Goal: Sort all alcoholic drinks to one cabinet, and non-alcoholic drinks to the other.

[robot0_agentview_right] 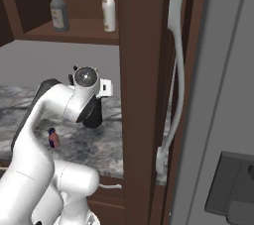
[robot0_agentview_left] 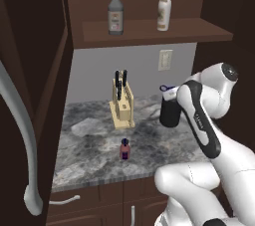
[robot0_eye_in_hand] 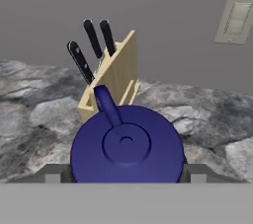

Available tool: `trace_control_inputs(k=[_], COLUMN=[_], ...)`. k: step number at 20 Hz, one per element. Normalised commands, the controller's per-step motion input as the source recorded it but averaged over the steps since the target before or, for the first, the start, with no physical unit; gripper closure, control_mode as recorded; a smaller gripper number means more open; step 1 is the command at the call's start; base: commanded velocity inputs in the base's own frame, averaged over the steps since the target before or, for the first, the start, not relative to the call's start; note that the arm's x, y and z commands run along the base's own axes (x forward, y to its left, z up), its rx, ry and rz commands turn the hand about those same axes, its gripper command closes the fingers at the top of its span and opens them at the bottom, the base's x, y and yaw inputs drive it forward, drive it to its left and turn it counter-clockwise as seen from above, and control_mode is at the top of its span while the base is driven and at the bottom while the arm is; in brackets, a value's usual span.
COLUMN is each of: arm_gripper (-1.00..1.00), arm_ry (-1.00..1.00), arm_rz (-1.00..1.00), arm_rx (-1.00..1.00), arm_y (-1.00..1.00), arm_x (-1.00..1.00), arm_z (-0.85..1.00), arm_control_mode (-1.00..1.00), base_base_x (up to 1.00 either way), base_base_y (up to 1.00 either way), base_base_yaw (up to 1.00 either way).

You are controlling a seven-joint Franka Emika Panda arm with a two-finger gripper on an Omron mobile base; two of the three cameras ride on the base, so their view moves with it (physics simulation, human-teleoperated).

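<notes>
On the mottled grey stone bench [robot0_agentview_left: 94,145], left to right: a small red bottle [robot0_agentview_left: 124,149] with dark cap, a pale wooden knife block [robot0_agentview_left: 122,104], then the wide black cylindrical bottle [robot0_agentview_left: 170,111], glossy blue lid [robot0_eye_in_hand: 127,144]. The hand [robot0_eye_in_hand: 126,174] straddles this bottle, fingers spread wide either side. On the plank shelf [robot0_agentview_left: 149,31] above stand the clear glass bottle [robot0_agentview_left: 115,11] and the cream-white bottle [robot0_agentview_left: 164,7].

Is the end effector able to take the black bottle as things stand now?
Probably yes. In the hand view the end effector is open, one finger on each side of the black bottle, below its blue lid. Nothing stands between them.
</notes>
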Motion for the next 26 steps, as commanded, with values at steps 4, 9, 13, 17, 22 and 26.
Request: trace_control_inputs(k=[4, 9, 13, 17, 22, 26], arm_gripper=[1.00, 1.00, 1.00, 1.00, 1.00, 1.00], arm_ry=[0.09, 0.02, 0.00, 0.01, 0.00, 0.03], arm_rz=[-0.10, -0.08, -0.08, -0.07, -0.05, -0.03], arm_rx=[0.00, 0.00, 0.00, 0.00, 0.00, 0.00], arm_y=[0.00, 0.00, 0.00, 0.00, 0.00, 0.00], arm_x=[-0.73, -0.55, -0.50, -0.43, -0.40, -0.25], arm_z=[0.78, 0.73, 0.62, 0.32, 0.09, 0.10], arm_control_mode=[-1.00, -1.00, -1.00, -1.00, -1.00, -1.00], base_base_x=[0.00, 0.00, 0.00, 0.00, 0.00, 0.00], base_base_y=[0.00, 0.00, 0.00, 0.00, 0.00, 0.00], base_base_yaw=[0.00, 0.00, 0.00, 0.00, 0.00, 0.00])
